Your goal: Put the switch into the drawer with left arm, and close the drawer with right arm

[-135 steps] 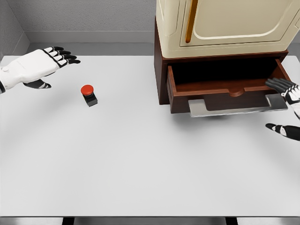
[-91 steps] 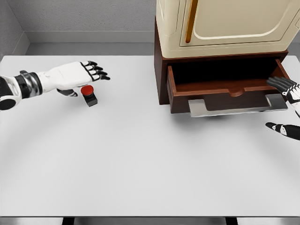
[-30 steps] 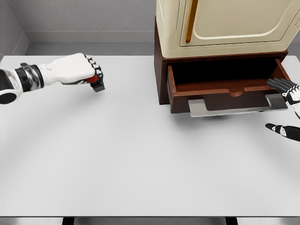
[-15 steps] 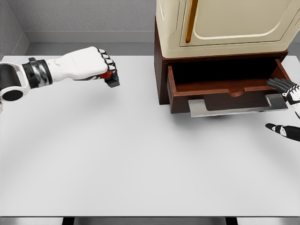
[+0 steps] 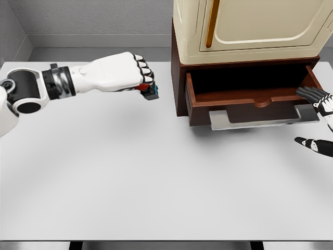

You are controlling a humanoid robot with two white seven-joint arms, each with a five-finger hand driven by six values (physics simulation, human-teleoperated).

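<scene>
the left hand (image 5: 122, 73) is curled into a fist around the switch (image 5: 149, 90), lifted above the white table (image 5: 156, 177). only a bit of the switch shows past the knuckles: a sliver of its red button and a dark corner of its body, poking out on the side toward the cabinet (image 5: 250, 31). the fist is just left of the cabinet's brown base, about level with the open drawer (image 5: 250, 99), and not over it. the left arm reaches in from the left edge, with its dark wrist joint and a round grey joint near the frame.

the drawer is pulled out from the brown base under the cream cabinet. its inside is dark and i cannot make out anything in it. a flat grey handle (image 5: 263, 119) runs along the drawer's front.

the right hand (image 5: 318, 117) sits at the right edge, beside the drawer's right front corner. its fingers are spread and hold nothing; the dark fingertips lie close to the end of the handle, the thumb lower and apart.
</scene>
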